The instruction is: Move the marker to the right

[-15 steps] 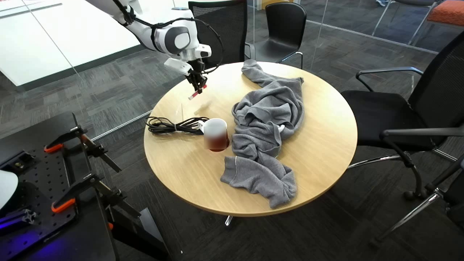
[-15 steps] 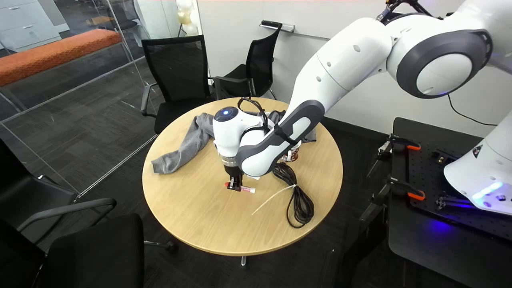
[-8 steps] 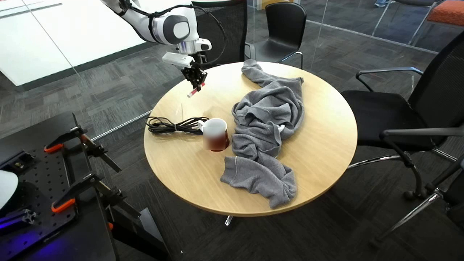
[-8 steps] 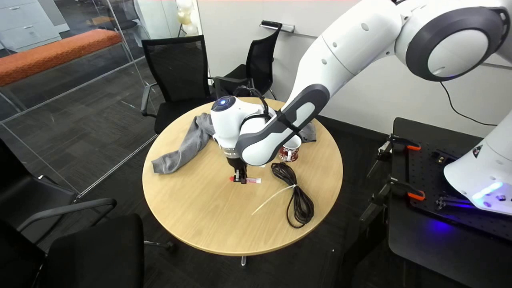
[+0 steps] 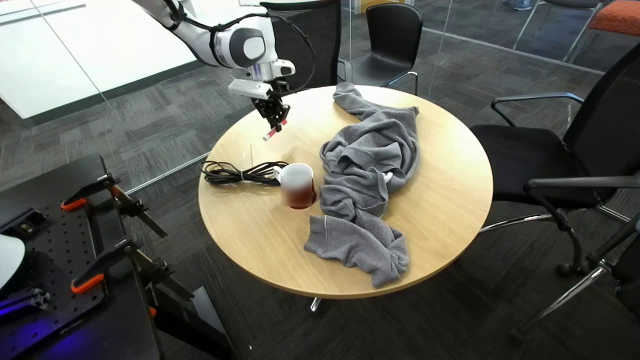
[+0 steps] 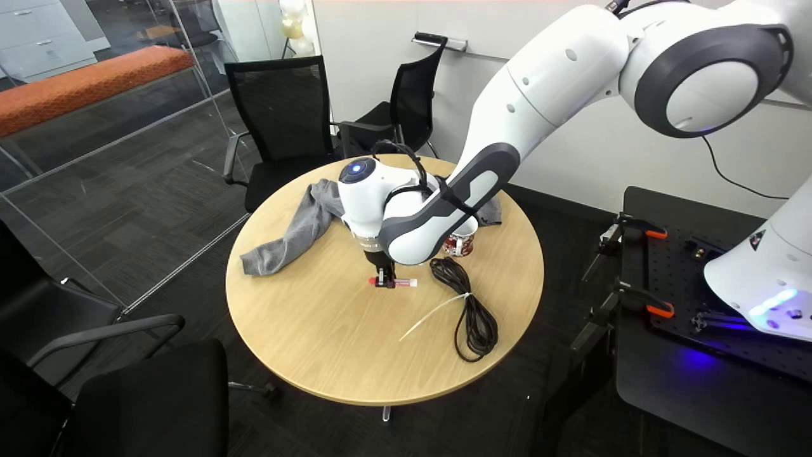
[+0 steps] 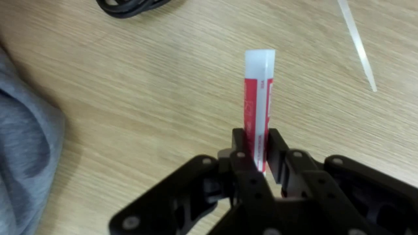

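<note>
The marker is a thin red stick with a white end. It shows in the wrist view (image 7: 258, 94) and in both exterior views (image 5: 269, 135) (image 6: 406, 282). My gripper (image 7: 256, 140) is shut on it, with one black finger on each side of its red body. In the exterior views the gripper (image 5: 277, 125) (image 6: 385, 279) holds the marker roughly level, and it appears to be a little above the table (image 5: 240, 220). The white end sticks out on one side and a short red end on the other. The fingers hide part of its middle.
A coiled black cable (image 6: 472, 311) with a pale tie (image 6: 431, 316) lies beside the gripper's area. A dark red and white mug (image 5: 296, 175) stands at the cable's end. A crumpled grey sweater (image 5: 372, 165) lies across the table. Black chairs (image 5: 392, 50) stand around it.
The gripper still holds the marker. It rose slightly, then came down a little. In an exterior view it shifted right and farther up the picture, closer to the cable. Other table objects stayed put.
</note>
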